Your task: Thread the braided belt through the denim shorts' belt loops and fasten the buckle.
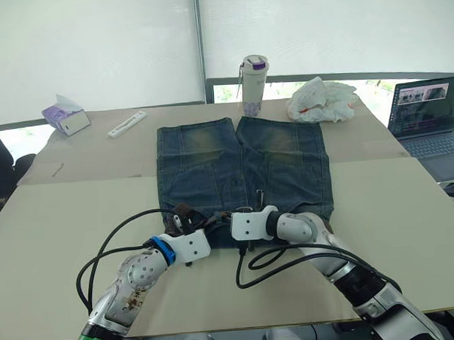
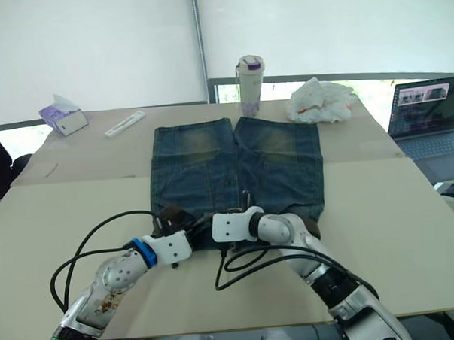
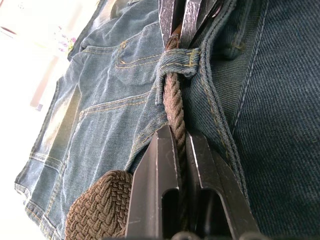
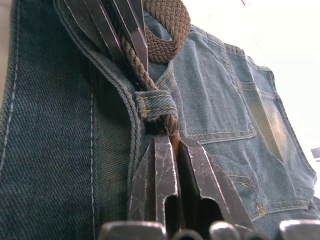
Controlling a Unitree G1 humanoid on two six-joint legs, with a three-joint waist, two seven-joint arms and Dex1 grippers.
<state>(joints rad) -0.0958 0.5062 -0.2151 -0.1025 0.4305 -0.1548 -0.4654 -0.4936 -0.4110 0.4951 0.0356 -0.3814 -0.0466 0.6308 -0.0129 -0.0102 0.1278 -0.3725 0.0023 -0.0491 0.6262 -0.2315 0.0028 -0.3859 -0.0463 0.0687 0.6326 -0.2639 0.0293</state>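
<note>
Faded blue denim shorts (image 1: 242, 169), dark brown braided belt (image 3: 174, 107), yellow stitching.

A pale beige bench (image 1: 56, 222) carries the denim shorts (image 1: 242, 169), spread flat at its middle. Beyond the shorts stands an upright tumbler with a purple lid (image 1: 254, 83). A crumpled white bag (image 1: 322, 99) lies just beside the tumbler. Well to the shorts' far left sit a tissue box (image 1: 66, 117) and a slim white strip (image 1: 126, 124).

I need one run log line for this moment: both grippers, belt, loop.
left gripper: shut on braided belt | right gripper: shut on braided belt | belt: passing through belt loop | denim shorts: flat on table
</note>
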